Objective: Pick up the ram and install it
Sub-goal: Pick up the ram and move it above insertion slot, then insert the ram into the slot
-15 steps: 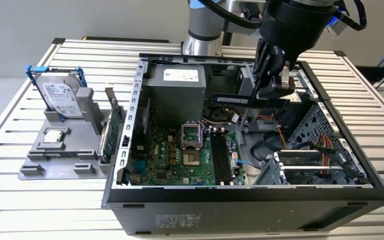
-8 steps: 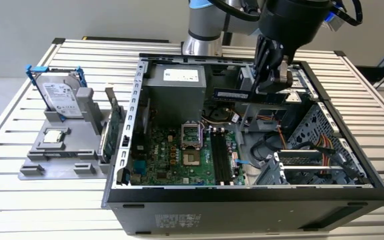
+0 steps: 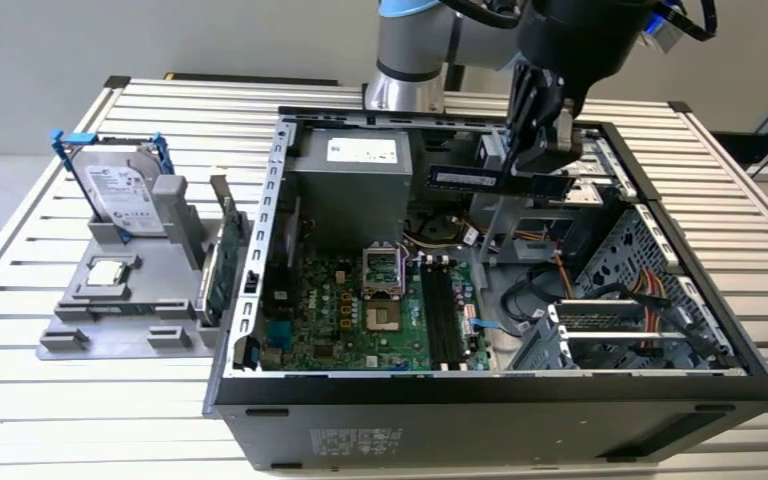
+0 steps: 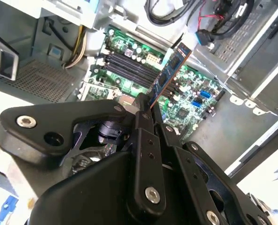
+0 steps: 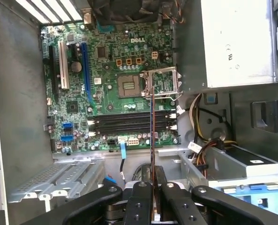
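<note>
Clamping ram (image 3: 464,178), gripper (image 3: 542,162) hangs above motherboard (image 3: 344,310) (case (image 3: 491,425) open).

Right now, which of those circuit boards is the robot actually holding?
The slim ram stick, clamped in the gripper above the open case. The larger green card stands in the grey holder outside it; the motherboard lies inside the case.

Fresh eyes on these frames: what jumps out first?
The gripper, shut on the ram, hangs above the open computer case mid-table. Below it, in the first wrist view, the memory slots on the green motherboard lie empty. At the exterior view's left, a hard drive in a blue frame stands upright.
</note>
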